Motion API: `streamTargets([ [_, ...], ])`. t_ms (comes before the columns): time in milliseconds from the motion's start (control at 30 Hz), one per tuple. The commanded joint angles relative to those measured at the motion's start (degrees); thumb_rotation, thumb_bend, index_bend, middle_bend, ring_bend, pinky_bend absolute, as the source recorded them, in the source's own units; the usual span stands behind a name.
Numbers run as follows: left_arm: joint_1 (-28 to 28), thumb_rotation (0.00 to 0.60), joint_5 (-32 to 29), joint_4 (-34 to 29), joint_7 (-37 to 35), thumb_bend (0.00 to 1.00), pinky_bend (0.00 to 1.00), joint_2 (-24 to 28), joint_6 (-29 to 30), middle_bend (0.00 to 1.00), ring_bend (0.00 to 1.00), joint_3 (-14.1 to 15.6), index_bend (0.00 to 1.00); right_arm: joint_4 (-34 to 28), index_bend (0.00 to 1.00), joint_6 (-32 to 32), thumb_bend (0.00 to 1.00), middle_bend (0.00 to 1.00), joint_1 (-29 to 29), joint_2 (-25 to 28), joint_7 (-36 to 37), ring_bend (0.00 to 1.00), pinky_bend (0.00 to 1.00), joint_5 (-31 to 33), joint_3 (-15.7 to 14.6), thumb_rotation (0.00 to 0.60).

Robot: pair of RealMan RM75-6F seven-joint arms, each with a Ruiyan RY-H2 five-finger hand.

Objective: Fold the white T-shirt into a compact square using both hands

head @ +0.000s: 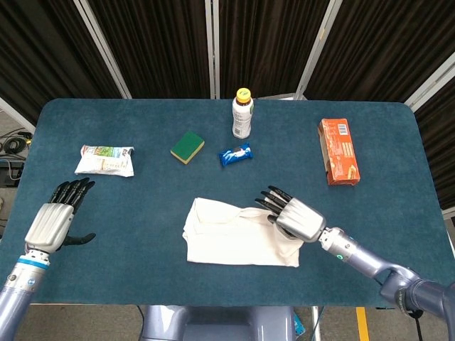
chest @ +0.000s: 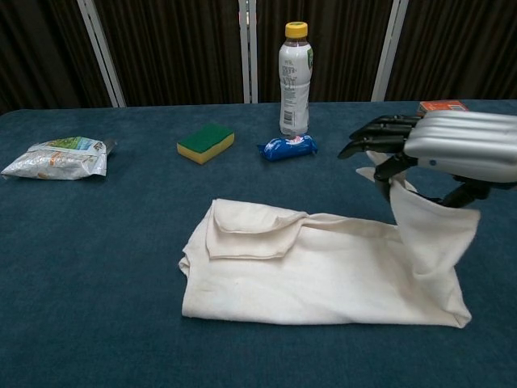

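The white T-shirt (head: 227,238) (chest: 307,267) lies as a long folded band at the front middle of the blue table (head: 142,206), collar end to the left. My right hand (head: 295,217) (chest: 452,145) holds the shirt's right end lifted above the band; in the chest view the cloth hangs down from its fingers in a raised flap. My left hand (head: 51,222) hovers over the table's front left, well apart from the shirt, fingers stretched out and holding nothing. The chest view does not show it.
Along the back stand a bottle (head: 242,114) (chest: 295,77), a green sponge (head: 187,146) (chest: 205,142) and a blue wrapper (head: 234,155) (chest: 287,148). An orange box (head: 338,150) lies at the right, a snack bag (head: 105,160) (chest: 56,158) at the left.
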Motion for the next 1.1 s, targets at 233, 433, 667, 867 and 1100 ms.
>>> streamTargets([
  [233, -0.2, 0.6, -0.3, 0.2, -0.9, 0.0, 0.0, 0.3, -0.6, 0.0, 0.0, -0.1, 0.0, -8.5, 0.71, -8.4, 0.5, 0.11, 5.2, 0.2, -6.8, 0.0, 0.0, 4.5, 5.7, 0.6],
  [433, -0.2, 0.6, -0.2, 0.1, -1.8, 0.0, 0.0, 0.7, -0.8, 0.0, 0.0, -0.1, 0.0, -11.0, 0.71, -13.2, 0.5, 0.11, 7.6, -2.3, -9.5, 0.0, 0.0, 8.0, 8.8, 0.6],
  [667, -0.3, 0.6, -0.4, 0.3, -2.7, 0.0, 0.0, 1.1, -1.2, 0.0, 0.0, -0.2, 0.0, -13.0, 0.71, -16.9, 0.5, 0.11, 9.4, -6.3, -14.7, 0.0, 0.0, 11.2, 11.0, 0.6],
  [867, -0.4, 0.6, -0.5, 0.4, -3.4, 0.0, 0.0, 1.3, -1.5, 0.0, 0.0, -0.3, 0.0, -12.3, 0.71, -18.5, 0.5, 0.11, 10.6, -9.3, -18.1, 0.0, 0.0, 12.4, 12.0, 0.6],
  [1100, -0.4, 0.6, -0.4, 0.3, -4.2, 0.0, 0.0, 1.8, -1.5, 0.0, 0.0, -0.4, 0.0, -9.8, 0.72, -19.8, 0.5, 0.11, 12.0, -14.5, -22.8, 0.0, 0.0, 15.7, 14.6, 0.6],
])
